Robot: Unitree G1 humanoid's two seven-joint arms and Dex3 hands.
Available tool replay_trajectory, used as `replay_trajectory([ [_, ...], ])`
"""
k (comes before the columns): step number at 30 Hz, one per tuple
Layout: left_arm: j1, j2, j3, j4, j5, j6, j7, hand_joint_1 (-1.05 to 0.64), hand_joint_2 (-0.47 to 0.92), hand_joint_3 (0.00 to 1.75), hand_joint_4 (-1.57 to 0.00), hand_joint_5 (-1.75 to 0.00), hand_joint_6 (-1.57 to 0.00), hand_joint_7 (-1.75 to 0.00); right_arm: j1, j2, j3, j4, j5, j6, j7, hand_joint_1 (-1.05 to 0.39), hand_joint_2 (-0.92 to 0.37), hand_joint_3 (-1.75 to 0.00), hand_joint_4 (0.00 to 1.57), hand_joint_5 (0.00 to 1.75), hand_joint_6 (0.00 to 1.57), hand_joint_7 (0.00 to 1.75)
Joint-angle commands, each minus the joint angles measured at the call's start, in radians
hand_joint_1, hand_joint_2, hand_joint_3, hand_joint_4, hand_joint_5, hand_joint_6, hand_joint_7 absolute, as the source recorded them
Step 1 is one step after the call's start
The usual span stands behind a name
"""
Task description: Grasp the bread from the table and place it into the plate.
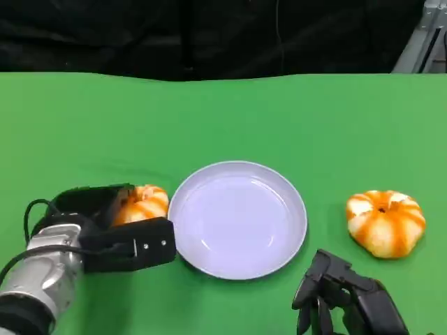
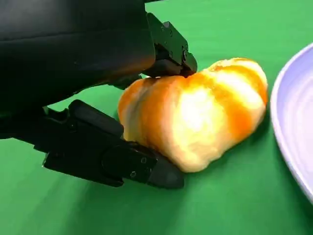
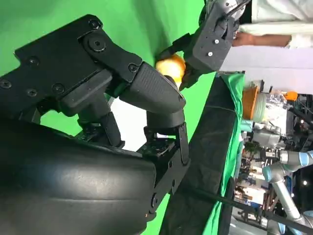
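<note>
My left hand point(image 1: 115, 227) is closing on the bread point(image 1: 143, 202) between its fingers point(image 2: 122, 164), on the green table point(image 1: 84, 132) just left of the plate point(image 1: 237, 220). My right hand point(image 1: 346, 296) hangs empty, fingers closed, near a second bread point(image 1: 385, 222).

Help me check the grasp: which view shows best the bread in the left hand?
The left wrist view: the bread sits large between the left hand fingers. The head view shows it half hidden behind that hand, beside the plate; the right wrist view shows a small orange patch.
</note>
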Motion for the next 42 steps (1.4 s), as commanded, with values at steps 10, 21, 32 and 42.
replay_trajectory([
  [10, 0.045, 0.069, -0.058, 0.047, 0.112, -0.057, 0.609, -0.19, 0.88, 0.1, -0.84, -1.74, -0.62, -1.71, 0.006, -0.007, -0.006, -0.007, 0.011, 0.004, -0.002, -0.49, -0.62, -1.35, 0.75, 1.75, 0.58, 1.75],
  [21, 0.097, 0.187, -0.076, -0.066, 0.181, -0.041, 0.701, -0.29, 0.86, 0.02, -0.85, -1.75, -0.78, -1.36, -0.005, -0.006, -0.01, 0.004, 0.004, 0.002, -0.009, -0.51, -0.62, -1.35, 0.74, 1.75, 0.58, 1.75],
  [32, 0.125, 0.135, -0.036, -0.233, 0.08, -0.18, 0.644, -0.23, 0.49, 1.02, -0.91, -1.75, -0.71, -1.75, -0.006, -0.006, -0.007, 0.006, -0.007, 0.001, -0.018, -0.52, -0.62, -1.35, 0.73, 1.75, 0.58, 1.75],
  [42, 0.07, -0.025, -0.034, -0.281, 0.034, -0.184, 0.566, -0.17, 0.33, 1.33, -0.97, -1.75, -0.76, -1.75, -0.007, 0.009, 0.009, 0.021, -0.006, -0.007, -0.019, -0.5, -0.61, -1.38, 0.77, 1.75, 0.59, 1.75],
])
